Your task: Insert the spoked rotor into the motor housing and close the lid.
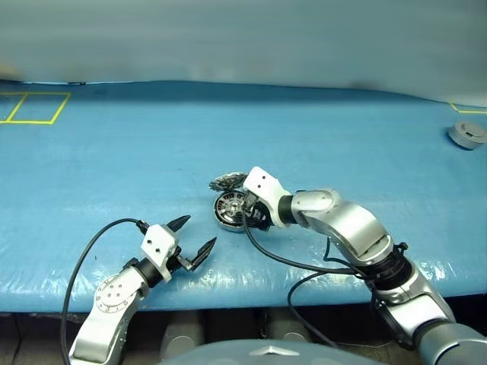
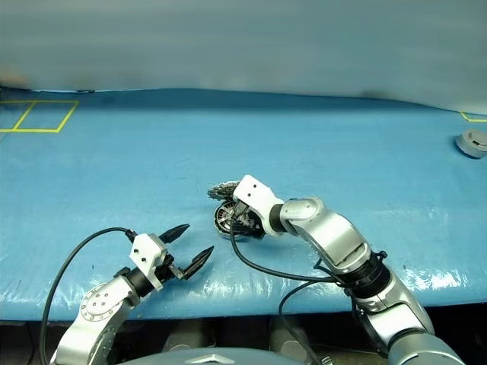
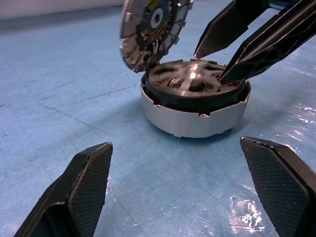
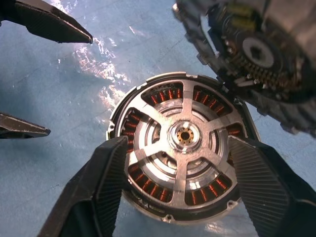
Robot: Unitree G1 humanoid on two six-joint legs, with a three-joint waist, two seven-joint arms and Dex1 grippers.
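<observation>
Left end effector (image 1: 190,234) waits open and empty on the blue worktop (image 1: 137,152).
Right end effector (image 4: 177,192) spread open around the silver-spoked black-rimmed rotor (image 4: 183,148), seated in the round silver motor housing (image 3: 195,116); hinged lid (image 3: 150,29) raised.

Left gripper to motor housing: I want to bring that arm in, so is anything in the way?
Nothing: the left wrist view shows bare blue table cover between the left gripper and motor housing.
</observation>
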